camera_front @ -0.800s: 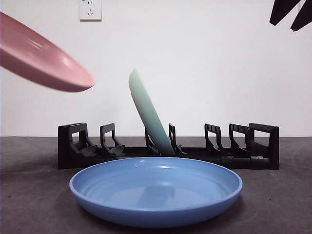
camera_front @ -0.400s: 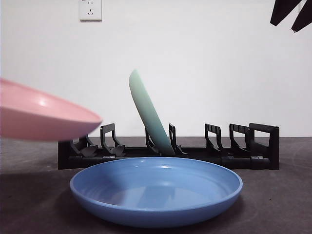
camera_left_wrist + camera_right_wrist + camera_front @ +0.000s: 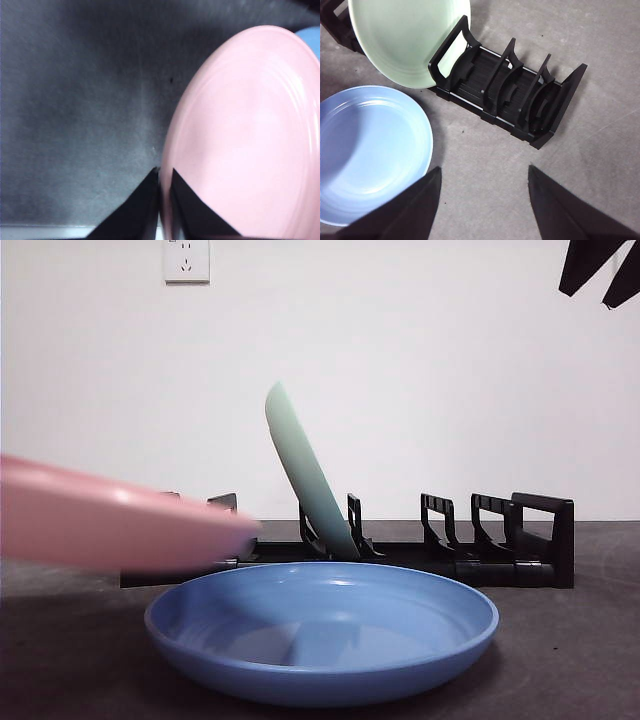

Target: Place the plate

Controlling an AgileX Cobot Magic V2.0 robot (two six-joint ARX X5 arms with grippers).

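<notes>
A rack [image 3: 460,555] is set across the table [image 3: 570,660] at twelve o'clock, one plate [image 3: 305,475] leaned in a middle slot. A second plate [image 3: 320,630] lies before it at six o'clock. A third plate [image 3: 100,525] is held above the table at nine o'clock.

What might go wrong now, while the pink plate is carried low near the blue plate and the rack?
1. The pink plate hangs low beside the blue plate; its edge may strike the blue rim.
2. The left gripper pinches only the plate's rim, so the plate may tilt or slip.
3. The green plate leans in the rack; a bump could knock it over.
The right gripper waits open above.
</notes>
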